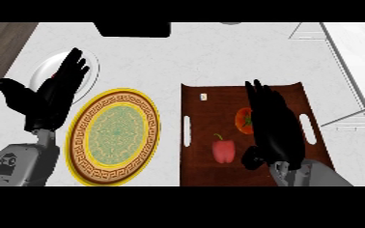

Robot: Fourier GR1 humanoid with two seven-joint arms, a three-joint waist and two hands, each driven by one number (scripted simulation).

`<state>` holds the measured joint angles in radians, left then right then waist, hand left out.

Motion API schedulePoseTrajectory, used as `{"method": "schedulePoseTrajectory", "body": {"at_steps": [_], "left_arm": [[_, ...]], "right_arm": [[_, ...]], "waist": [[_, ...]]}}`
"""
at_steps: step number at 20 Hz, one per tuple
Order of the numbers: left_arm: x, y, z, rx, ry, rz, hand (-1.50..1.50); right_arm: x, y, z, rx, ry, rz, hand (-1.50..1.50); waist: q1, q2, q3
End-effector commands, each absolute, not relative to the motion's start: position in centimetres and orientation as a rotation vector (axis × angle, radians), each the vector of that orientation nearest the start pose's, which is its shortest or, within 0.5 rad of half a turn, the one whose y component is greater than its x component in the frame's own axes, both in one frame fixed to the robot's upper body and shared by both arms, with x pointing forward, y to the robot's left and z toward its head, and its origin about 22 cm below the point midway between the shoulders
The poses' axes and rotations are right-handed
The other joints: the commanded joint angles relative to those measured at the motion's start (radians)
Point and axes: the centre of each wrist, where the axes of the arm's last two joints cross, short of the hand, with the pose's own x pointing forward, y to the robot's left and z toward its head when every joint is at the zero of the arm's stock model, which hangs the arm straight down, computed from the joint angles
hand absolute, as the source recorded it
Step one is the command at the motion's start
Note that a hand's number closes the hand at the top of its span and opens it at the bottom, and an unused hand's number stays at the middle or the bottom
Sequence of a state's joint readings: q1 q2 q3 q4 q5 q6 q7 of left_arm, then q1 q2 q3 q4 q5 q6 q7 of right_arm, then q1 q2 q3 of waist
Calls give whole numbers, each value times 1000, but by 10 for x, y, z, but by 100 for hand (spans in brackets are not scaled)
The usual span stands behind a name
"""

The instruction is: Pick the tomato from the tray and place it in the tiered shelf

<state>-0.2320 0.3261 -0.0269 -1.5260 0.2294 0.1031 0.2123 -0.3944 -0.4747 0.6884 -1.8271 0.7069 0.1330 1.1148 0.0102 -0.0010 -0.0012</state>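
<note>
Round red-orange tomato point(243, 120) lies right of centre on the dark brown rectangular tray point(201, 121), half hidden under the black right hand point(274, 125), whose fingers lie straight, holding nothing. Smooth and round, it could roll aside as the fingers close, or they could catch the glossy red bell pepper point(223, 150) nearby. The white tiered shelf point(341, 53) stands upper right.

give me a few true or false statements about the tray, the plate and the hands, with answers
1. The tomato lies on the brown tray. True.
2. The yellow patterned plate lies left of the tray. True.
3. The red bell pepper sits on that plate. False: it is on the tray, near the tomato.
4. The right hand is over the plate. False: it is over the tray, by the tomato.
5. The left hand holds the tomato. False: it is open at the view's left.
</note>
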Motion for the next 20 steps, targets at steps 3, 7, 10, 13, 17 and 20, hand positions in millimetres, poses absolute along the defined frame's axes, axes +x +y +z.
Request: {"method": "schedulePoseTrajectory", "body": {"at_steps": [3,7,10,13,17,20], "left_arm": [[296,282,60,116,-1527,-44,0],[306,278,70,91,-1539,-47,0],[300,282,72,73,-1529,-48,0],[305,269,74,72,-1526,-71,0],[311,270,70,73,-1537,-57,0],[301,260,75,97,-1549,-47,0]], "right_arm": [[249,-137,90,-1082,-870,1039,-150],[240,-123,92,-1087,-859,1035,-150],[249,-130,74,-1091,-848,1026,-150],[250,-119,63,-1078,-876,1017,-150],[260,-142,46,-1081,-869,1021,-150],[260,-143,56,-1090,-864,1004,-150]], "waist": [[-10,1,1],[-13,0,1],[-9,0,1],[-10,1,1],[-11,1,1],[-10,0,1]]}}
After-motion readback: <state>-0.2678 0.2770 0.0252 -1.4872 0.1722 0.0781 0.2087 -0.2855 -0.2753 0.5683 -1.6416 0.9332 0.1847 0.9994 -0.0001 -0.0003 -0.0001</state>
